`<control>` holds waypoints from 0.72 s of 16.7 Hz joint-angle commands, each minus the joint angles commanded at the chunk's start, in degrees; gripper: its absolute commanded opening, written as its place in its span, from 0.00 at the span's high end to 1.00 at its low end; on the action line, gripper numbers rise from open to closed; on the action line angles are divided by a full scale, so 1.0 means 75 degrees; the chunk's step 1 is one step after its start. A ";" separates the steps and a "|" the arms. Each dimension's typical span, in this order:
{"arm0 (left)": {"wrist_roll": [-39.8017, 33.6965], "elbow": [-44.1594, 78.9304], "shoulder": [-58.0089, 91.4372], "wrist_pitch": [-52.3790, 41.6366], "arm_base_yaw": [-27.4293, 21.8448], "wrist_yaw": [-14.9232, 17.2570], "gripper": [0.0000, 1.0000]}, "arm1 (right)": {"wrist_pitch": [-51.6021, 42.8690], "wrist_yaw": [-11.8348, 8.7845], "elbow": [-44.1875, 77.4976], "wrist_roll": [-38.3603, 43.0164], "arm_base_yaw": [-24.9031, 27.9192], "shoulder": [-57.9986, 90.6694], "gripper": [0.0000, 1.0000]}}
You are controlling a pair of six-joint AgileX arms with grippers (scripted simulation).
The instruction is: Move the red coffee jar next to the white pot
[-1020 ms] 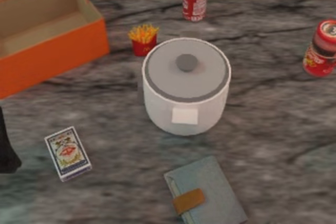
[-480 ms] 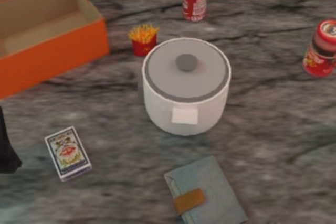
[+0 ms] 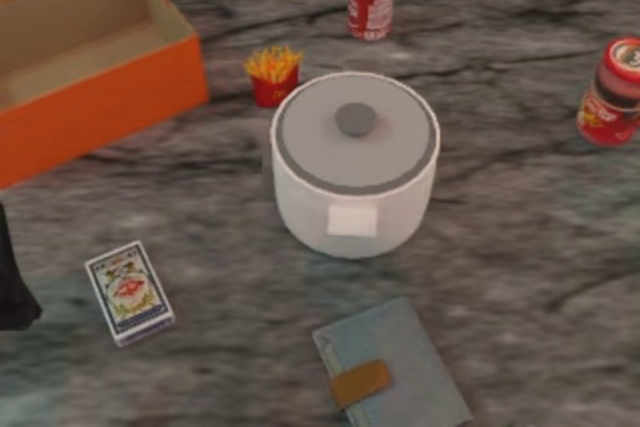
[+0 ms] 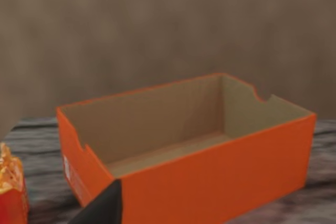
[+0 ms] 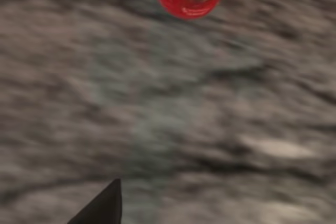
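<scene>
Fingers unseen, one red coffee jar (image 3: 611, 91), one white pot (image 3: 354, 162)

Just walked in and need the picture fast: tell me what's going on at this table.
Nothing is being handled yet. The red coffee jar stands untouched at the table's right edge, well apart from the white pot in the middle. The right wrist view looks across bare table toward the jar. The left arm sits at the left edge, facing the orange box.
</scene>
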 joint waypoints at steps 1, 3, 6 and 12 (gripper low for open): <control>0.0000 0.0000 0.0000 0.0000 0.0000 0.0000 0.00 | -0.0462 -0.0018 0.0863 -0.0241 -0.0014 0.0777 0.00; 0.0000 0.0000 0.0000 0.0000 0.0000 0.0000 0.00 | -0.1362 -0.0062 0.2621 -0.0734 -0.0035 0.2327 0.00; 0.0000 0.0000 0.0000 0.0000 0.0000 0.0000 0.00 | -0.2619 -0.0148 0.5272 -0.1488 -0.0041 0.4598 0.00; 0.0000 0.0000 0.0000 0.0000 0.0000 0.0000 0.00 | -0.4694 -0.0350 1.0021 -0.2866 0.0011 0.8620 0.00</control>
